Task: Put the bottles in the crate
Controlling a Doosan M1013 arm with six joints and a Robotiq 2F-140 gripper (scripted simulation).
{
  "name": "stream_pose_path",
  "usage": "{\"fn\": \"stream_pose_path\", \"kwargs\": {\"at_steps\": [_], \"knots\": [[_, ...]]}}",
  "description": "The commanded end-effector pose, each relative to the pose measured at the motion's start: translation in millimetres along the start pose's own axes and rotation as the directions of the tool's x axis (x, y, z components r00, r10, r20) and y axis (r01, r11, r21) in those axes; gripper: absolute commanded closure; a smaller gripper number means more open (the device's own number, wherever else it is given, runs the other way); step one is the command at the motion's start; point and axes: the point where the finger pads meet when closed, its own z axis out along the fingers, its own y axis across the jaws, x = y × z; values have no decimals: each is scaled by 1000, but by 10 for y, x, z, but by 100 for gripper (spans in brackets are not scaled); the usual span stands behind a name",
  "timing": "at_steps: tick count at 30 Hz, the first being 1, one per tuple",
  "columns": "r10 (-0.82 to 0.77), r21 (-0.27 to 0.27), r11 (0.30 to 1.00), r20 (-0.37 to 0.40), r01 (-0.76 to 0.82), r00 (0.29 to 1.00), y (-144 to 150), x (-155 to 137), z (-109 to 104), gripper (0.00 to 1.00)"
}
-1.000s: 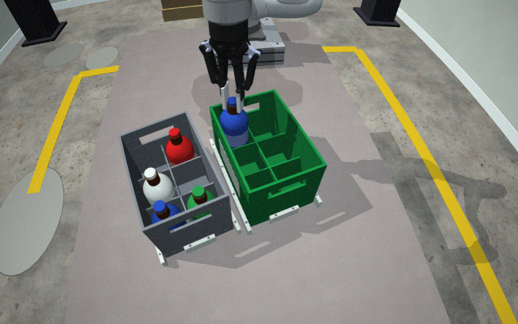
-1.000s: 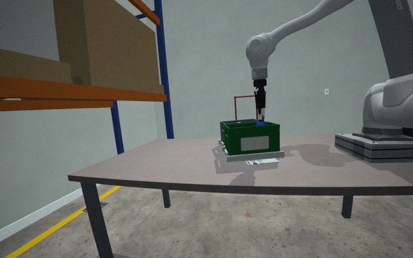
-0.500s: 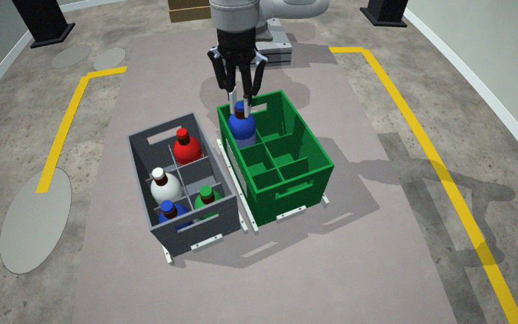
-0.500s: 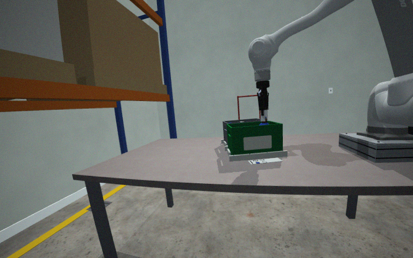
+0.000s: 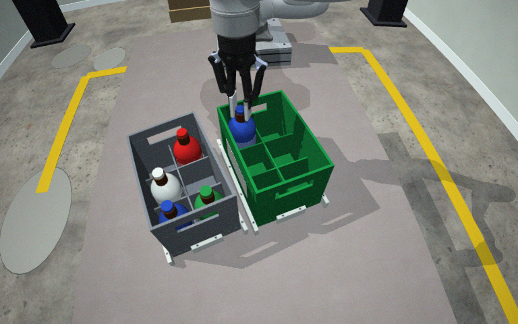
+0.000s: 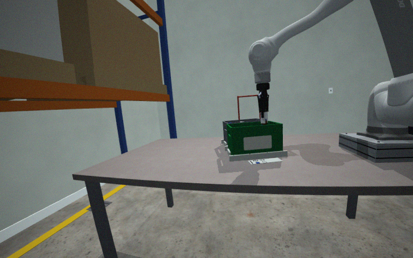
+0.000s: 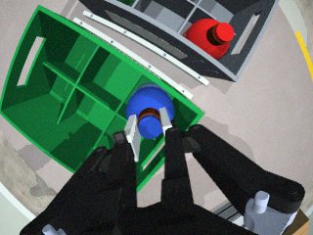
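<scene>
My two-finger black gripper (image 5: 239, 112) (image 6: 264, 121) (image 7: 150, 121) is clamped on the neck of a blue round-shouldered bottle (image 5: 241, 129) (image 7: 152, 103), upright inside the green plastic crate (image 5: 324, 187) (image 6: 234, 136) (image 7: 49, 29), in a corner compartment beside the grey crate (image 5: 228, 217) (image 6: 225, 134) (image 7: 230, 69). Exterior view: the white paper strip (image 6: 272, 160) lies between green crate and the bench's (image 5: 305, 275) (image 6: 182, 170) (image 7: 274, 98) near edge; both crates stand well apart from its near left corner. Grey crate: red, white, green, blue bottles.

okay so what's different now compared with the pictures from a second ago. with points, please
The gripper (image 5: 239, 109) (image 6: 264, 117) (image 7: 150, 121) has come down, lowering the blue bottle (image 5: 242, 131) (image 7: 151, 105) it holds by the neck deeper into its corner compartment of the green crate (image 5: 294, 208) (image 6: 235, 143) (image 7: 36, 110). Nothing was newly gripped or released. The red, white, green and other blue bottles stayed in the gray crate (image 5: 206, 236) (image 7: 230, 70).
</scene>
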Motion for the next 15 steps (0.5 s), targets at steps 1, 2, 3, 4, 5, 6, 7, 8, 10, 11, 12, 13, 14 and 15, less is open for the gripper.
{"fn": "stream_pose_path", "kwargs": {"at_steps": [1,2,3,4,5,6,7,8,10,11,12,13,14,15], "knots": [[0,0,1000,0,0,1000,0,0,16,100],[0,0,1000,0,0,1000,0,0,16,100],[0,0,1000,0,0,1000,0,0,16,100],[0,0,1000,0,0,1000,0,0,21,100],[0,0,1000,0,0,1000,0,0,26,100],[0,0,1000,0,0,1000,0,0,31,100],[0,0,1000,0,0,1000,0,0,36,100],[0,0,1000,0,0,1000,0,0,41,100],[0,0,1000,0,0,1000,0,0,51,100],[0,0,1000,0,0,1000,0,0,56,100],[0,0,1000,0,0,1000,0,0,61,100],[0,0,1000,0,0,1000,0,0,66,100],[0,0,1000,0,0,1000,0,0,71,100],[0,0,1000,0,0,1000,0,0,76,100]]}}
